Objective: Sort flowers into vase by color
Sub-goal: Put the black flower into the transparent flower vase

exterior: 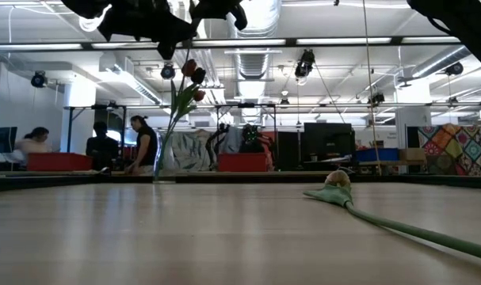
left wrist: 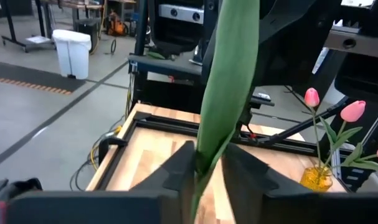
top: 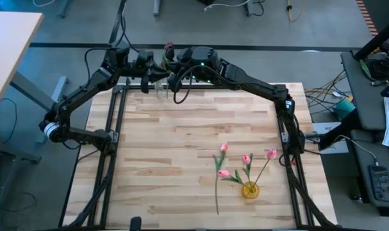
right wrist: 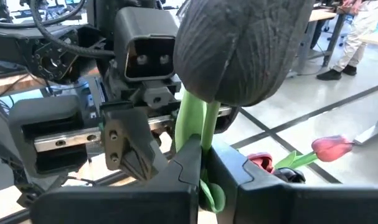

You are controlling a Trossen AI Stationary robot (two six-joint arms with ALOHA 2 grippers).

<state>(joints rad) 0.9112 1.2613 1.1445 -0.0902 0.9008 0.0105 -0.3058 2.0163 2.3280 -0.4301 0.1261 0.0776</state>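
**Right gripper pinching one tulip, left closing on it at far edge**

Dark tulip (right wrist: 238, 50) sits right above the right gripper (right wrist: 204, 158), whose fingers are clamped on its green stem just under the head. Left gripper (left wrist: 207, 171) is closing on the same flower's leaf/stem lower down, w/ the leaf rising straight up between its fingers. Both meet over the clear vase (top: 161, 88) at the table's (top: 181, 160) far edge, maroon heads (exterior: 194, 75) poking above it. Pink tulips (top: 247, 158) stand in the yellow vase (top: 249, 190) at near right; one pink flower (top: 223, 173) lies flat beside it.
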